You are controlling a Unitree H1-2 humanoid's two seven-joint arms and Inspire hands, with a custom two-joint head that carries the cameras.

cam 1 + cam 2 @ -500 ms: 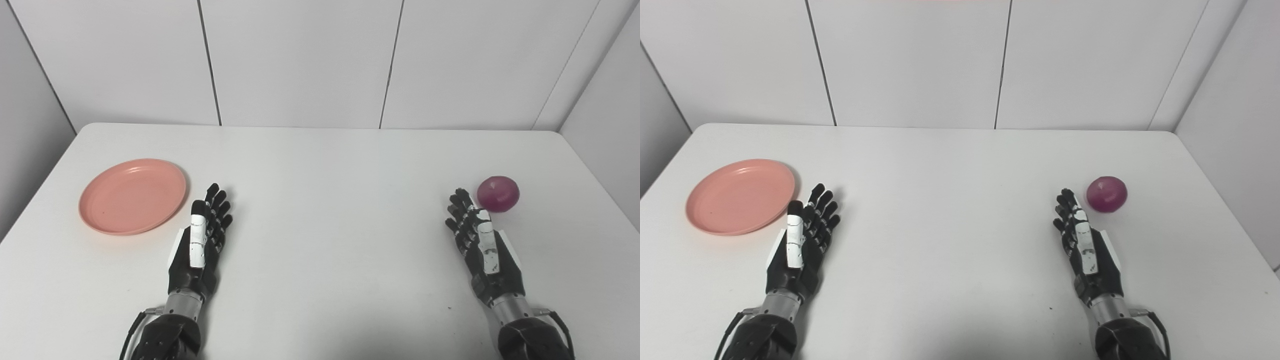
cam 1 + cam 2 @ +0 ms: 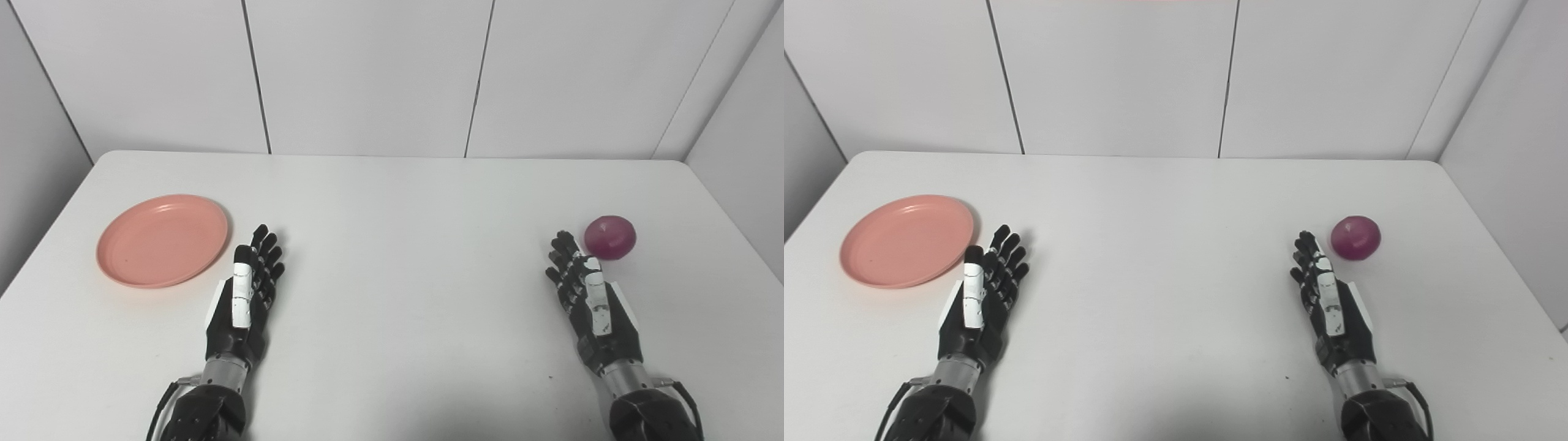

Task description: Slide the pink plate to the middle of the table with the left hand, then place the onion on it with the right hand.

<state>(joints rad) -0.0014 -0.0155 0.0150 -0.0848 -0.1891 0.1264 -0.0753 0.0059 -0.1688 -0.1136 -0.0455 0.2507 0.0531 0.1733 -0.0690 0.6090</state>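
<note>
— Pink round plastic plate: how many were on the white table?

— Only one. It lay flat on the left part of the table, near the left edge and well apart from the middle. There was also one dark purple round onion, on the right part of the table.

— And the hands?

— Two. The black and white left hand was above the table just beside the plate, on its right, but not touching it. Its fingers were stretched forward, a little apart, and it held nothing. The black and white right hand was in the same pose, fingers extended and empty. Its fingertips were just beside the onion, on its left; I could see a small gap between them.

— Did one view show something more than the other?

— Very little. The left eye view showed more of the grey wall at the left, and the right eye view showed more of the table to the right of the onion.
</note>
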